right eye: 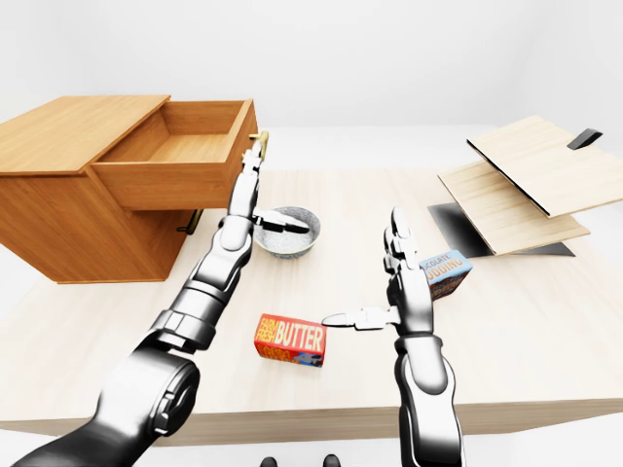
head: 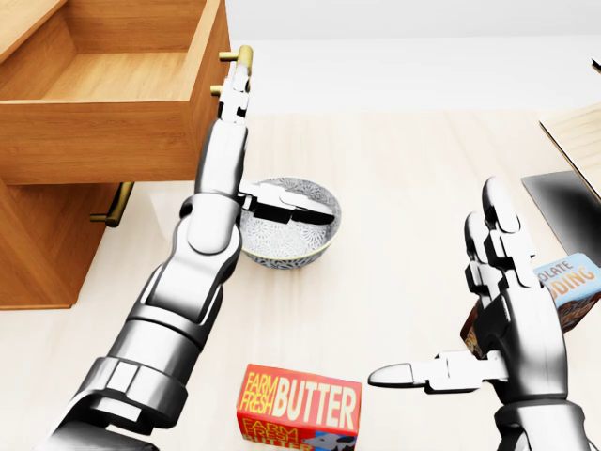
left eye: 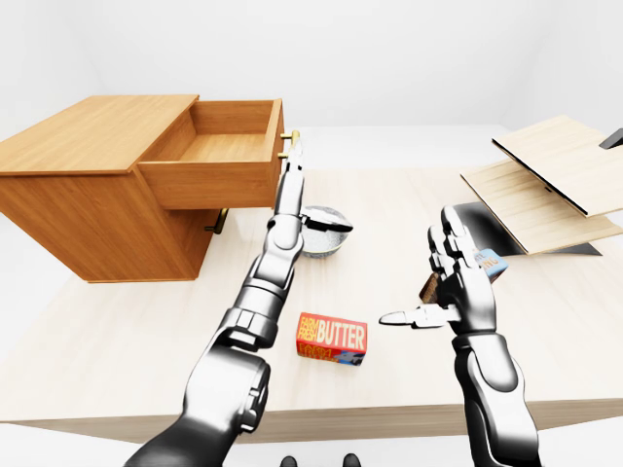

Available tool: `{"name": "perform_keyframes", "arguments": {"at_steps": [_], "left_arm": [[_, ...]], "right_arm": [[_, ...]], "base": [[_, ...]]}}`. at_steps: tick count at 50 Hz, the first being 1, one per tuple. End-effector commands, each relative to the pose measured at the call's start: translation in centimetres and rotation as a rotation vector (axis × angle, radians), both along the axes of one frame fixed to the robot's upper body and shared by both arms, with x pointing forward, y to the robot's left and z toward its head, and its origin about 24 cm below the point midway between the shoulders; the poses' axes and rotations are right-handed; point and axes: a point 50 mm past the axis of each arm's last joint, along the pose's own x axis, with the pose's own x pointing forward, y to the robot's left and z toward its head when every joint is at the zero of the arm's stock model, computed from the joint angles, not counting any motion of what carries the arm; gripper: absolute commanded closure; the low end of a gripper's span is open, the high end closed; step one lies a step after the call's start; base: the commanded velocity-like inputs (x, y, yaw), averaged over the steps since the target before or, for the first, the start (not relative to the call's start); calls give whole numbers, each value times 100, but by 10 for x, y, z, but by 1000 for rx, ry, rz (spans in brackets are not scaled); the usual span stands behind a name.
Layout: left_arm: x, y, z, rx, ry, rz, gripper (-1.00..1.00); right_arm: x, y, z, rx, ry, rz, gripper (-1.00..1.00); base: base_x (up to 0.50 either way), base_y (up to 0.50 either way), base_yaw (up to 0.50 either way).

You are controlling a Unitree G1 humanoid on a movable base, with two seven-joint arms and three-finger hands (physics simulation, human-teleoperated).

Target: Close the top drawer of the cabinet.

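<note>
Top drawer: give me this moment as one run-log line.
top drawer: open | left hand: open, fingers at drawer handle | right hand: open, idle over table | bowl, butter box: on table

Glossy silver segmented arms with dark joints end in each multi-fingered robot hand (head: 502, 310), fingertips tapered.

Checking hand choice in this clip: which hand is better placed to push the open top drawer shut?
The left. The left hand is stretched up with open fingers right at the brass handle on the top drawer face. The right hand hangs open far off, near the pudding box, on the head view's right.
</note>
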Motion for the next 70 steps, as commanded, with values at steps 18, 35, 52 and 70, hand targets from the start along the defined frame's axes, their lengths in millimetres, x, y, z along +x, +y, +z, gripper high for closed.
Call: {"name": "perform_keyframes", "arguments": {"at_steps": [18, 35, 52, 70], "left_arm": [[17, 72, -20, -36, 89, 432, -100], [12, 171, -6, -74, 67, 651, -100], [-1, 220, 13, -110, 19, 810, -100], [-2, 225, 18, -138, -2, 841, -100]], "right_arm": [[0, 1, -7, 5, 29, -3, -100], [0, 1, -7, 5, 32, -4, -100], [-4, 2, 4, -6, -19, -5, -100], [-9, 5, 11, -14, -49, 0, -100]], "base": [[0, 0, 0], [0, 0, 0], [0, 0, 0], [0, 0, 0]]}}
